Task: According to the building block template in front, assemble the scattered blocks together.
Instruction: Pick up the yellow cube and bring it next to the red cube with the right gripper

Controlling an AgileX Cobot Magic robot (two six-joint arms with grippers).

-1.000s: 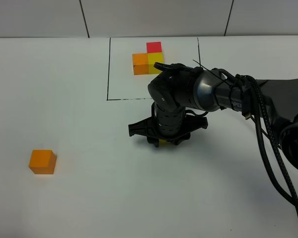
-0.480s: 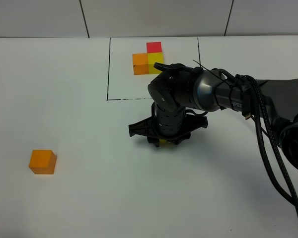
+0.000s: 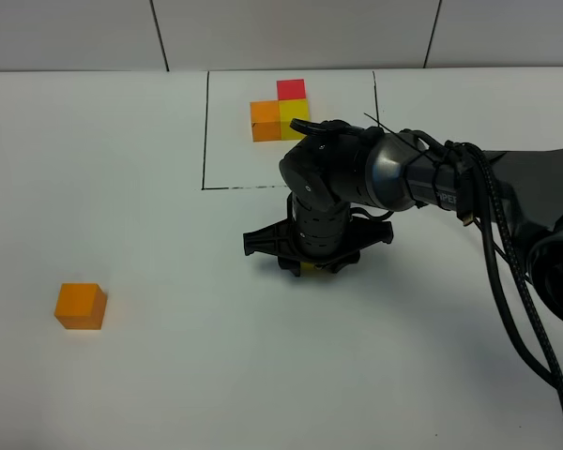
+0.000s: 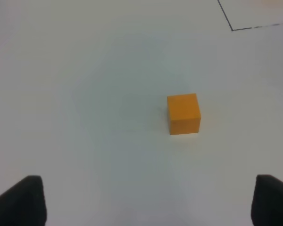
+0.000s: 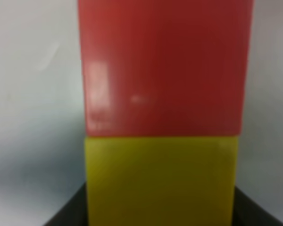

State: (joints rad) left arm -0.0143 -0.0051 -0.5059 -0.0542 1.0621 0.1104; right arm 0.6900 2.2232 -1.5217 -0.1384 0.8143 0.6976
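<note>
The template [image 3: 280, 111], a joined red, orange and yellow cluster, sits at the back inside a thin black drawn rectangle. My right gripper [image 3: 310, 265] points down at the table's middle, shut on the loose yellow cube [image 3: 309, 270]. In the right wrist view the yellow cube [image 5: 160, 179] touches the loose red cube [image 5: 162, 66], face to face; dark fingertips [image 5: 61, 217] show at its sides. The arm hides the red cube in the exterior view. The loose orange cube [image 3: 81, 306] lies alone at the front left. My left gripper [image 4: 151, 202] is open above the table, short of the orange cube [image 4: 184, 113].
The right arm and its black cables [image 3: 507, 272] cross the right half of the table. A corner of the drawn black rectangle [image 4: 232, 29] shows in the left wrist view. The white table [image 3: 169, 375] meets a white panelled wall at the back.
</note>
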